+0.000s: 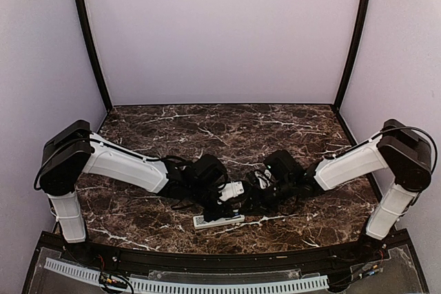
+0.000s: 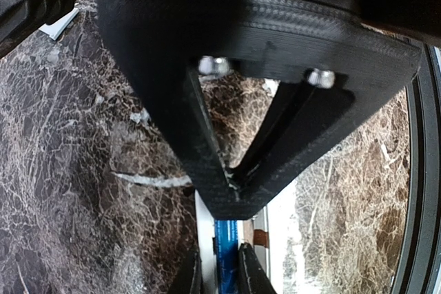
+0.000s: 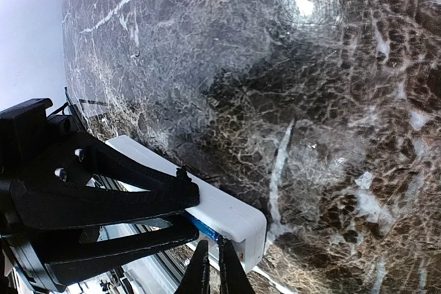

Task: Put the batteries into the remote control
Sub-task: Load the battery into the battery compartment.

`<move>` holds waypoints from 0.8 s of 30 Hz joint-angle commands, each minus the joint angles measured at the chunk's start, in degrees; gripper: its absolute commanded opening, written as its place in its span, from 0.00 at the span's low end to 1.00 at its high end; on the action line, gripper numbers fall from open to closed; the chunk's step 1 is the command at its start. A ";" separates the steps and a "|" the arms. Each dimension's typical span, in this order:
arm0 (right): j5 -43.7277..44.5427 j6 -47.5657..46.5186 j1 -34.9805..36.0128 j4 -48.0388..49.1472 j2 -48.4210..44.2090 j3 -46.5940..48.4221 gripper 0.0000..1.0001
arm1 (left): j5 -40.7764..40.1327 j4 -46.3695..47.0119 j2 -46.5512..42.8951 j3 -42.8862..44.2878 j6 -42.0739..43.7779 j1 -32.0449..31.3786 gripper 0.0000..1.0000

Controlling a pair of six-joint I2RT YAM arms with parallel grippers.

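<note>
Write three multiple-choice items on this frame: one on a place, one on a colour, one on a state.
1. Where does the slim white plastic remote control lie?
A. by the back wall
B. on the dark marble table near its front, below both grippers
C. on the left arm's base

2. What colour is the small cylindrical battery between the fingertips of the left gripper?
A. blue
B. green
C. red

3. How do the fingers of the right gripper stand?
A. spread wide
B. close together
C. out of view

Key: 1 B, the top view shows it there; 2 A, the left wrist view shows blue; 3 B, the right wrist view shows only a slit between them.
</note>
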 commanded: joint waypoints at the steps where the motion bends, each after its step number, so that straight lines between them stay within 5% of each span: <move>1: 1.76 -0.76 2.48 -1.86 2.14 2.70 0.06 | -5.94 -5.34 2.57 -2.27 0.78 0.54 0.11; 24: 0.59 -0.71 5.02 -1.79 4.89 4.14 0.06 | -6.61 -2.94 1.14 -4.20 -1.21 0.54 0.24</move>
